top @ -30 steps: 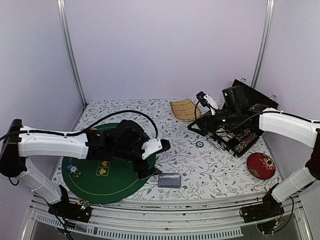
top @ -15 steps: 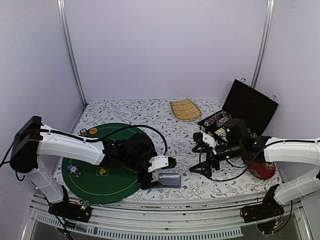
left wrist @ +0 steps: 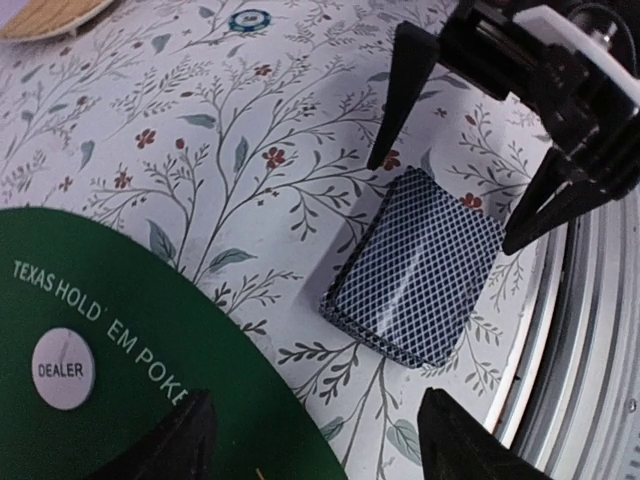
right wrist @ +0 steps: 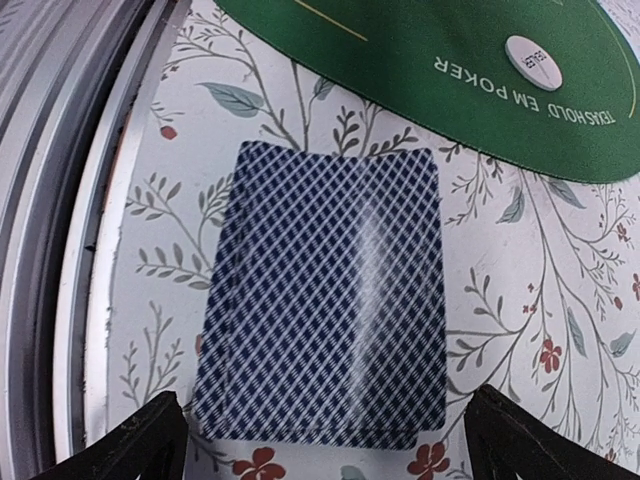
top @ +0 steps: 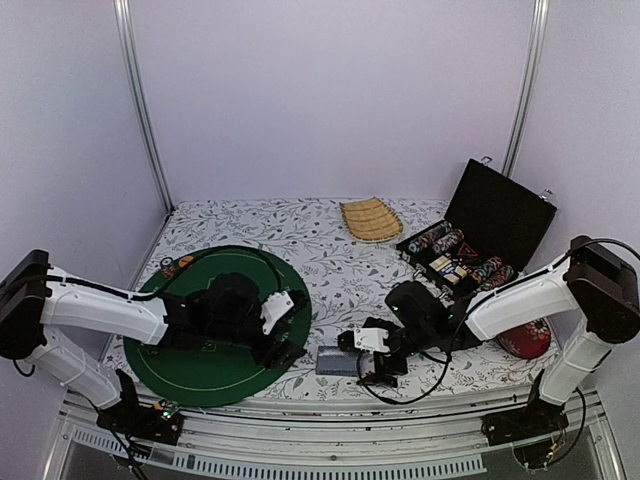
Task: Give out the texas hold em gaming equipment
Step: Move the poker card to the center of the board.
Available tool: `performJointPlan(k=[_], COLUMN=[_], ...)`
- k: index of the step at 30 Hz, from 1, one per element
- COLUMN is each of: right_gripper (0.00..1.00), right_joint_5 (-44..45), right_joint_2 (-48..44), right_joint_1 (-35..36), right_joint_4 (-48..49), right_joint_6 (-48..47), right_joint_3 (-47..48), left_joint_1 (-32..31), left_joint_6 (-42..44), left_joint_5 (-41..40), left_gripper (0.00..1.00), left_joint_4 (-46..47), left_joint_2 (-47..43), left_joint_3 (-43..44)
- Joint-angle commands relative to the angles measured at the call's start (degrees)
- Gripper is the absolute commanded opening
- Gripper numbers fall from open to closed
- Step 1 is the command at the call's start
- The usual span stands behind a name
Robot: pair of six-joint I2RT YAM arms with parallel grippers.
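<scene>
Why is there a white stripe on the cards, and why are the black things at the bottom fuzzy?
Right wrist view: the pale streak down the deck of cards is glare on its glossy back; the fingertips of the right gripper blur, too near the lens. Left wrist view: fainter sheen; the fingertips of the left gripper blur likewise.

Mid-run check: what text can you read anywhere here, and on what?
"TEXAS HOLD' EM POKER": green mat.
"DEALER": white button lying on that mat.
Card deck: lattice pattern only, no text.
Cased chips: markings too small to read.
</scene>
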Motion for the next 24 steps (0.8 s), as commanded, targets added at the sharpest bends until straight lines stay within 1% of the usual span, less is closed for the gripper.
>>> performJointPlan(k=[1,5,9,12,16,18,20,22,24], right_gripper=[0.99,1.0,0.97,0.94,0.87,0.81,0.73,0.71,0.64], right_joint_5=[2.8,2.5,2.0,2.7,5.5,5.7,6.5,8.5,11.1], right_joint_2=[2.9,5.3,8.0,9.9,10.9,11.0,11.0,11.3,12.0], right_joint_1=[0.5,1.1,3.3,3.8,3.9,3.8,3.8,3.8,3.8], right_joint_4=[3.6,3.3,1.3,0.3,-1.4,-1.9,-1.9,-2.2,-2.4], right_joint_6=[-1.2,-1.2,-2.5,-1.6,0.3,1.0,1.8,3.2,4.7], right_joint_3=[2.5,3.3,4.7,5.8,6.8,6.9,7.2,7.9,8.9], left_joint_1=[1.3,1.4,2.2,3.1,3.8,4.1,4.4,4.9,5.3], left_joint_6=[-10.2,-11.4,-11.1,-10.8,-10.2,-10.1,-9.9,-9.9,-10.0], left_joint_5=[1.4,2.5,1.8,1.3,1.1,1.0,0.7,-0.2,-1.0], left_gripper=[0.7,0.68,0.68,0.68,0.68,0.68,0.68,0.68,0.68], left_joint_4=[7.3,7.3,6.9,6.2,4.1,3.7,3.3,2.8,2.0], left_joint_2=[-1.9,-1.3,-1.6,-2.2,-2.9,-3.6,-4.2,-4.9,-5.6], left_joint_3=[-3.8,-4.7,-4.8,-4.5,-4.3,-4.6,-4.7,-4.6,-4.4])
